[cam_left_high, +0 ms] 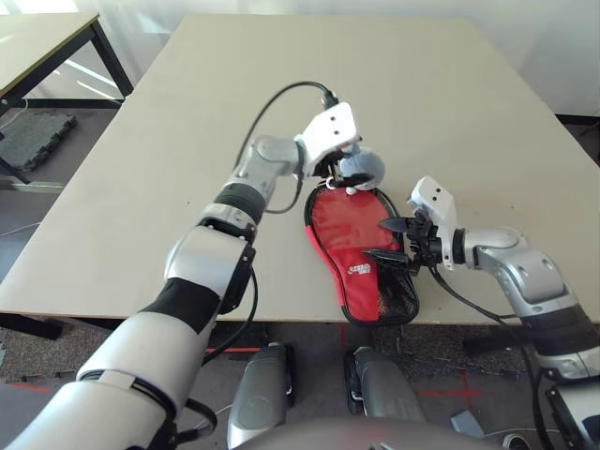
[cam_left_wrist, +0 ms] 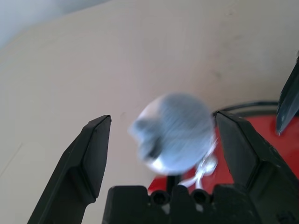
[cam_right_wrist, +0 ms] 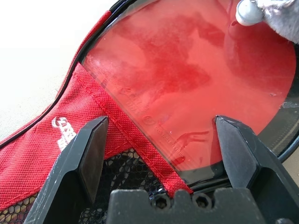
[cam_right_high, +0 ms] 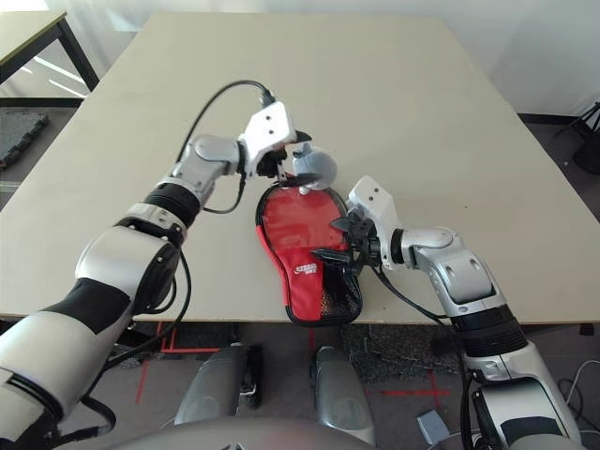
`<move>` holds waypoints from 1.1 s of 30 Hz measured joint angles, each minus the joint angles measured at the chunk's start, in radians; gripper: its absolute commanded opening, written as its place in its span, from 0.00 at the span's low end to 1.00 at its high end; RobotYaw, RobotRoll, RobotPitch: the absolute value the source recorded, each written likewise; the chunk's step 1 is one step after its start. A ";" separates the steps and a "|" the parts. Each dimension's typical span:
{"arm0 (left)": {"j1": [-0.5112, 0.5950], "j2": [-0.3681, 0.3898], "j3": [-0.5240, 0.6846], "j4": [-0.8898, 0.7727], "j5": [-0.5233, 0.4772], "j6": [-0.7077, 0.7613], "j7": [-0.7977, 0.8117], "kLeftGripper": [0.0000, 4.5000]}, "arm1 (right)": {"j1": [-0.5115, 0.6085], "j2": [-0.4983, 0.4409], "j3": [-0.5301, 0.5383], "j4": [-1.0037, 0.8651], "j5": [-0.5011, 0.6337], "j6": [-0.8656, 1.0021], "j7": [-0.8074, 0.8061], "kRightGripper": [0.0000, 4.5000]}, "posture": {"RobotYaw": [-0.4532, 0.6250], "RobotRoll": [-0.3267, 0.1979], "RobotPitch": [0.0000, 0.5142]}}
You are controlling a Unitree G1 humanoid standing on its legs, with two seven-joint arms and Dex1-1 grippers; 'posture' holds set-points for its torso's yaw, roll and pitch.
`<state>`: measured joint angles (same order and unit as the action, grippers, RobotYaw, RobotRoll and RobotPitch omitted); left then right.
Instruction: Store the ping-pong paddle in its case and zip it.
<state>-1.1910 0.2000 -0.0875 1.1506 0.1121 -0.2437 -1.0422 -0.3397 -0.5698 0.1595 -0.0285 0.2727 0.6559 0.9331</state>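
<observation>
Surface: pale beige table [cam_left_high: 394,84], with the case [cam_left_high: 361,272] lying at its near edge; a second dark-framed table [cam_left_high: 56,42] stands well beyond the case, off toward the robot's left.
Left gripper: left gripper [cam_left_wrist: 161,140] hangs over the far, rounded end of the case, its two black fingers spread wide and closed on nothing.
Between its fingers: a small grey-blue plush toy, rounded and soft, sits in the gap just beside one finger; whether it touches that finger cannot be told. A white cord [cam_left_wrist: 204,167] trails from the toy toward the case.
Right gripper: right gripper [cam_left_high: 394,241] hovers above the middle of the case from the robot's right side, fingers spread wide, nothing between them.
Under its fingers: the right wrist view looks down on the red rubber face of the ping-pong paddle [cam_right_wrist: 196,79].
Paddle: inside the case, its round face seen through the case's clear plastic window; its handle is hidden under the red fabric.
Case: red side up, white logo [cam_left_high: 359,271] near its middle, black mesh pocket [cam_left_high: 398,295] at the narrow end by the table edge; black zipper rim [cam_left_high: 309,225] runs around it, with a clear plastic window over the paddle's face.
Toy and case: the toy lies at the far rim of the case.
</observation>
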 measured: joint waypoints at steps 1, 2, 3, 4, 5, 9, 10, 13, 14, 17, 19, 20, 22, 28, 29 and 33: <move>0.006 0.026 0.000 -0.015 -0.008 0.023 -0.022 0.99 | -0.004 0.001 0.003 0.005 0.000 -0.002 0.001 1.00 | 0.48 0.62 0.20; 0.016 0.045 0.001 -0.031 -0.012 0.037 -0.037 0.99 | -0.005 0.001 0.005 0.008 0.000 -0.004 0.001 1.00 | 0.48 0.62 0.20; 0.031 0.068 0.001 -0.049 -0.015 0.058 -0.058 0.99 | -0.007 0.002 0.006 0.013 0.000 -0.009 0.003 1.00 | 0.48 0.62 0.20; 0.042 0.084 0.001 -0.059 -0.016 0.072 -0.072 0.99 | -0.007 0.002 0.006 0.016 0.000 -0.011 0.004 1.00 | 0.49 0.62 0.19; 0.058 0.098 0.001 -0.076 -0.017 0.086 -0.083 0.99 | -0.007 0.002 0.006 0.018 0.000 -0.012 0.005 1.00 | 0.49 0.62 0.19; 0.155 0.128 -0.015 -0.191 -0.036 0.174 -0.164 0.99 | -0.013 0.003 0.007 0.034 -0.002 -0.017 0.008 1.00 | 0.49 0.62 0.18; 0.187 0.129 -0.023 -0.230 -0.038 0.198 -0.183 0.99 | -0.015 0.003 0.010 0.036 -0.002 -0.018 0.009 1.00 | 0.49 0.62 0.18; 0.274 0.120 -0.053 -0.324 -0.044 0.262 -0.208 0.99 | -0.018 0.003 0.014 0.040 -0.006 -0.020 0.009 1.00 | 0.49 0.62 0.18; 0.293 0.114 -0.060 -0.344 -0.045 0.277 -0.210 0.99 | -0.020 0.003 0.015 0.043 -0.007 -0.021 0.009 1.00 | 0.49 0.62 0.18; 0.338 0.093 -0.092 -0.411 -0.047 0.318 -0.212 0.99 | -0.025 0.003 0.019 0.050 -0.009 -0.022 0.010 1.00 | 0.48 0.62 0.19; 0.355 0.083 -0.114 -0.435 -0.047 0.331 -0.212 0.99 | -0.026 0.003 0.021 0.051 -0.009 -0.024 0.010 1.00 | 0.48 0.62 0.20; 0.361 0.080 -0.121 -0.438 -0.047 0.333 -0.211 0.99 | -0.025 0.003 0.021 0.051 -0.009 -0.024 0.010 1.00 | 0.47 0.62 0.20; 0.376 0.074 -0.131 -0.439 -0.047 0.335 -0.206 0.99 | -0.023 0.001 0.020 0.047 -0.008 -0.025 0.010 1.00 | 0.47 0.62 0.20; 0.383 0.062 -0.162 -0.427 -0.045 0.339 -0.184 0.99 | -0.015 -0.026 0.009 0.026 -0.001 -0.022 0.016 1.00 | 0.46 0.62 0.22; 0.383 0.061 -0.165 -0.427 -0.045 0.339 -0.183 0.99 | -0.015 -0.033 0.008 0.023 0.001 -0.017 0.018 1.00 | 0.46 0.62 0.22; 0.383 0.057 -0.169 -0.412 -0.045 0.339 -0.178 0.99 | -0.041 -0.094 -0.021 0.021 0.021 0.023 0.042 1.00 | 0.46 0.62 0.22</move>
<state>-0.8081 0.2573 -0.2566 0.7382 0.0670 0.0952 -1.2205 -0.3811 -0.6638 0.1385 -0.0073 0.2938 0.6791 0.9751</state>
